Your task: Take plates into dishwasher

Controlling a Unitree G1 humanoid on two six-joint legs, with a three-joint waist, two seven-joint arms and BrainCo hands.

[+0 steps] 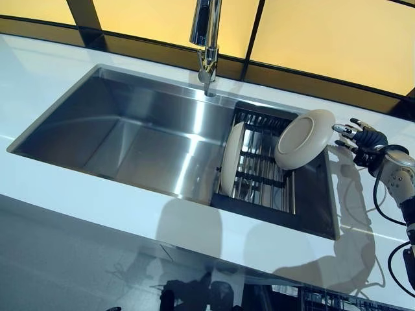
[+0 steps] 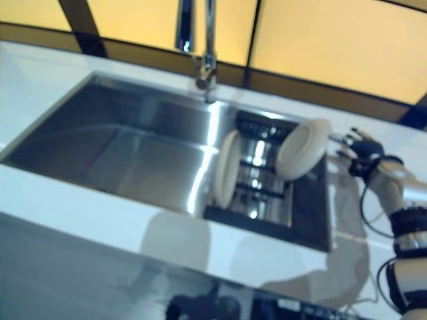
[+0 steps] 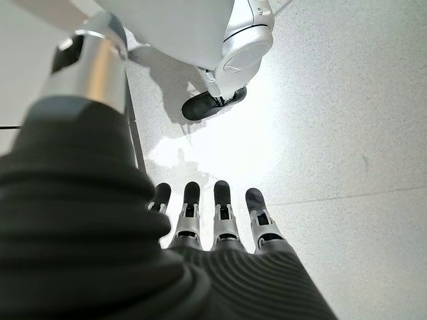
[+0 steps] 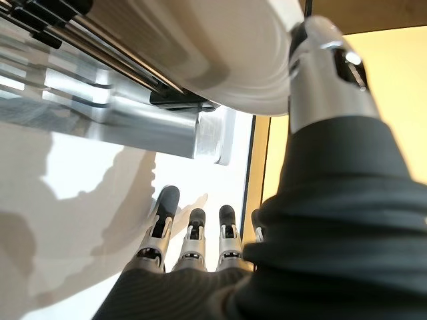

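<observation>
Two cream plates are in the dark wire rack [image 1: 262, 188] at the right end of the steel sink. One plate [image 1: 231, 159] stands on edge at the rack's left side. The other plate [image 1: 305, 138] tilts up at the rack's far right corner, its rim toward my right hand [image 1: 362, 138]. That hand is over the counter just right of the plate, its fingers [image 4: 193, 243] straight and off the plate. Its thumb [image 4: 325, 73] lies at the plate's rim [image 4: 227, 53]. My left hand [image 3: 220, 223] hangs down by the floor with straight fingers, holding nothing.
A chrome faucet [image 1: 207, 39] rises behind the sink basin [image 1: 130, 139]. White counter [image 1: 97, 207] runs around the sink, with a dark sill and yellow panels behind. Below the counter's front edge at the right shows part of a dark wire rack [image 1: 331, 301].
</observation>
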